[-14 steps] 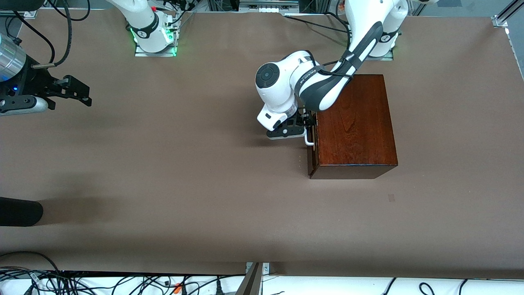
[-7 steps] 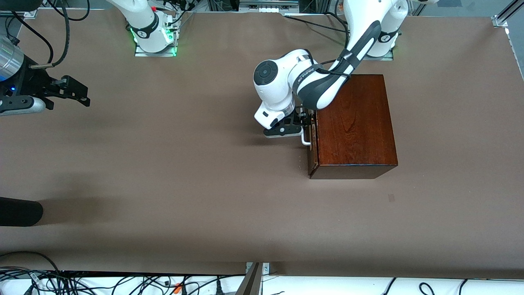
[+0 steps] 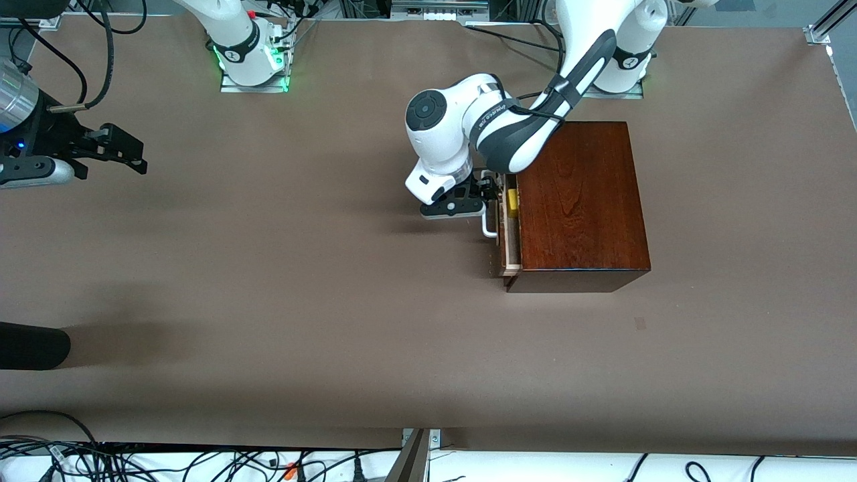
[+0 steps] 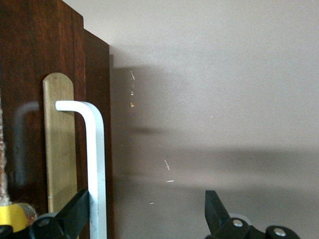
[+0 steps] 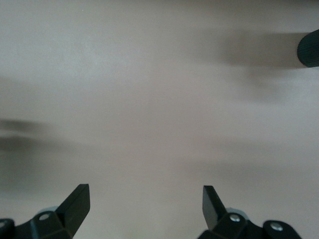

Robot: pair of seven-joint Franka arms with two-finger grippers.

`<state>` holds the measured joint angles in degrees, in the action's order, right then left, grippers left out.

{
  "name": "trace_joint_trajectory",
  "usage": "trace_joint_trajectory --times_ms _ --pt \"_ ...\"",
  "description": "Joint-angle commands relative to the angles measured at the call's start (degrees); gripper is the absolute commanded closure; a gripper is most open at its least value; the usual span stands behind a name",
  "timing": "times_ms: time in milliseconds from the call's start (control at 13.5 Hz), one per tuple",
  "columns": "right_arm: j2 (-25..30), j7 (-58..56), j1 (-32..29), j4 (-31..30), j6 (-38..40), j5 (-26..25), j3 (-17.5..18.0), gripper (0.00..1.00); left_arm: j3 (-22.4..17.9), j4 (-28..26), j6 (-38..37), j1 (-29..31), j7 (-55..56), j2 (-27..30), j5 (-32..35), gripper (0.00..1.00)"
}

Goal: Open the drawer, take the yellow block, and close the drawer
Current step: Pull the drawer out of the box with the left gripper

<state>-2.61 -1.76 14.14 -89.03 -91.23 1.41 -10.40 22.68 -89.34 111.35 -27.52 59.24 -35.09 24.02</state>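
The dark mahogany box [image 3: 579, 201] stands near the left arm's base. Its drawer [image 3: 503, 249] is pulled out a little, showing a strip of pale tray. The yellow block [image 3: 512, 203] lies in that gap and peeks in at the edge of the left wrist view as the yellow block [image 4: 12, 216]. My left gripper [image 3: 494, 189] is open at the white handle [image 3: 489, 227]. In its wrist view the left gripper [image 4: 147, 209] has one finger [image 4: 77, 209] hooked between the handle [image 4: 94, 164] and the drawer front [image 4: 30, 64]. My right gripper [image 3: 142, 155] waits open over bare table, also the right gripper [image 5: 146, 204].
A brass plate [image 4: 59, 149] backs the handle. A black rounded object [image 3: 33, 345] lies at the right arm's end of the table, nearer the front camera. Cables [image 3: 201, 462] run along the front edge. Brown table [image 3: 301, 268] spreads in front of the drawer.
The left gripper moved toward the right arm's end with the handle, sliding the drawer out. The pale tray and yellow block came into view. The right arm barely moved.
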Motion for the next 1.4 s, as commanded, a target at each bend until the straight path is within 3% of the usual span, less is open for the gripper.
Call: trace_joint_trajectory --times_ms 0,1330 --pt "-0.47 0.61 -0.52 1.14 0.61 0.08 0.21 0.0 0.26 3.73 0.1 -1.31 1.67 -2.79 -1.61 0.0" --pt "-0.47 0.61 -0.52 1.14 0.61 0.08 0.21 0.0 0.26 11.37 2.29 -4.74 2.29 -6.92 -5.74 0.0"
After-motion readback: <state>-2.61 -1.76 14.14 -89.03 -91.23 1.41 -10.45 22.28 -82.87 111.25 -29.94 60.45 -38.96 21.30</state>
